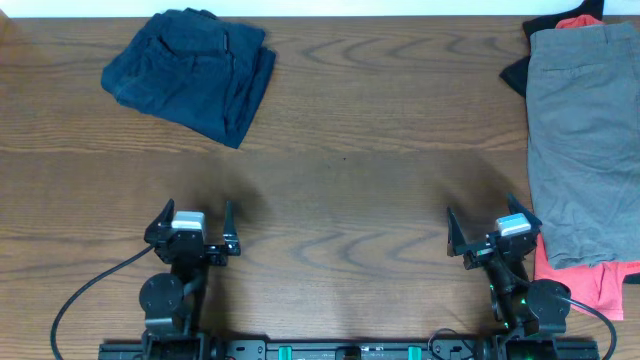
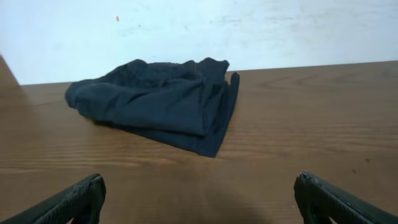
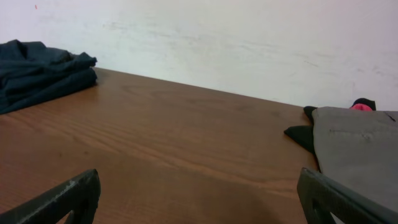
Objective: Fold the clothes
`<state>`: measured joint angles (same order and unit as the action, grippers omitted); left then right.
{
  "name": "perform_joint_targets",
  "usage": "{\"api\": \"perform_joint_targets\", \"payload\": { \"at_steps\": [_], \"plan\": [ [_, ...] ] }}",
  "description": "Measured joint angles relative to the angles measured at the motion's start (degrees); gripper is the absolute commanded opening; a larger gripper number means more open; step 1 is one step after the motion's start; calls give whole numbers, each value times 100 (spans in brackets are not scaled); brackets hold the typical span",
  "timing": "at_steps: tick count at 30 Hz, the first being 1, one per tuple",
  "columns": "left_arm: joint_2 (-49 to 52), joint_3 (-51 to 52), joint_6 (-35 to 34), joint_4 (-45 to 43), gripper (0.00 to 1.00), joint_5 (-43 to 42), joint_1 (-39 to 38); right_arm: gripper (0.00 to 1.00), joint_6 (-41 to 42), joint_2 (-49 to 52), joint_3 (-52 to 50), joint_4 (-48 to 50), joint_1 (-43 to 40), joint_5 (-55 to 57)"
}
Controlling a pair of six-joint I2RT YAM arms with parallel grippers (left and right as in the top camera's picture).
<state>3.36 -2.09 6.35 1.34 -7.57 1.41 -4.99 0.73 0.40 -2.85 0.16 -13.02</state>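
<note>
A folded pair of dark navy shorts [image 1: 192, 72] lies at the far left of the table; it also shows in the left wrist view [image 2: 163, 102] and the right wrist view [image 3: 37, 71]. Grey shorts [image 1: 585, 130] lie spread at the right edge on top of a coral-red pair [image 1: 590, 280] and a black pair [image 1: 520, 72]; the grey pair shows in the right wrist view [image 3: 357, 155]. My left gripper [image 1: 193, 228] is open and empty near the front left. My right gripper [image 1: 493, 232] is open and empty near the front right, just left of the pile.
The wooden table [image 1: 350, 170] spans the view. A white wall [image 3: 249, 43] stands behind its far edge. Black cables [image 1: 90, 290] run from the arm bases at the front edge.
</note>
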Motion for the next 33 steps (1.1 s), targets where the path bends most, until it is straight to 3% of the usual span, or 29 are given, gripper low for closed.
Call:
{"api": "perform_joint_targets", "payload": {
  "at_steps": [33],
  "plan": [
    [-267,81,-7,11,98,9,-42,99,0,0,0,2,0,0]
  ]
}}
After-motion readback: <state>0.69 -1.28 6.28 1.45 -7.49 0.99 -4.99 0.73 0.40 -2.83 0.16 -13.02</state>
